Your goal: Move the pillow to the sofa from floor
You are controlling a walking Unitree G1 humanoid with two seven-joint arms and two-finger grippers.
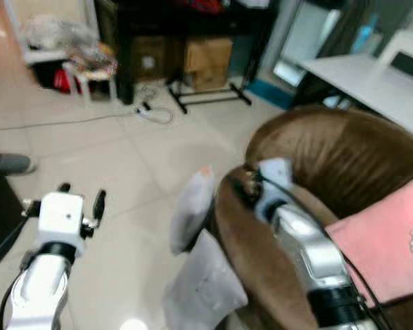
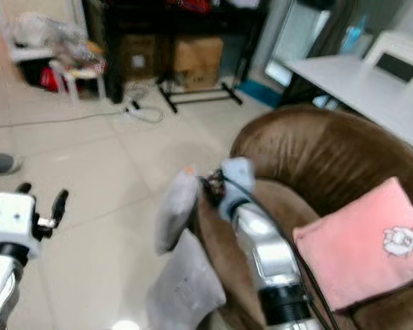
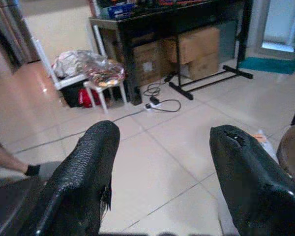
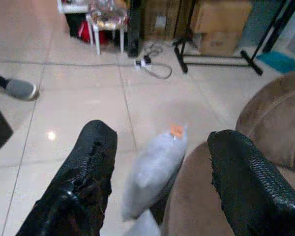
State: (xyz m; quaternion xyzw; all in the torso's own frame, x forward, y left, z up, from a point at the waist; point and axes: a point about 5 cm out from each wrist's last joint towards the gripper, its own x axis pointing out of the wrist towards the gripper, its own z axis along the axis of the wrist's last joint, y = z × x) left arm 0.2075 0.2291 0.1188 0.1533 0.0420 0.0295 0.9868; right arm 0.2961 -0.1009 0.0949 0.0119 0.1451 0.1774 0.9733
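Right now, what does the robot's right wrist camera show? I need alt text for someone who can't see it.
Two open black fingers of the right gripper frame a pale grey pillow standing on a tiled floor against a brown sofa. Beyond lie a cable, cardboard boxes and a person's grey-shoed foot.

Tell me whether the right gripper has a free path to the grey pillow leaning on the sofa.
Probably yes. The right gripper is open above the sofa seat, and the grey pillow stands just beyond its fingertips with nothing between them.
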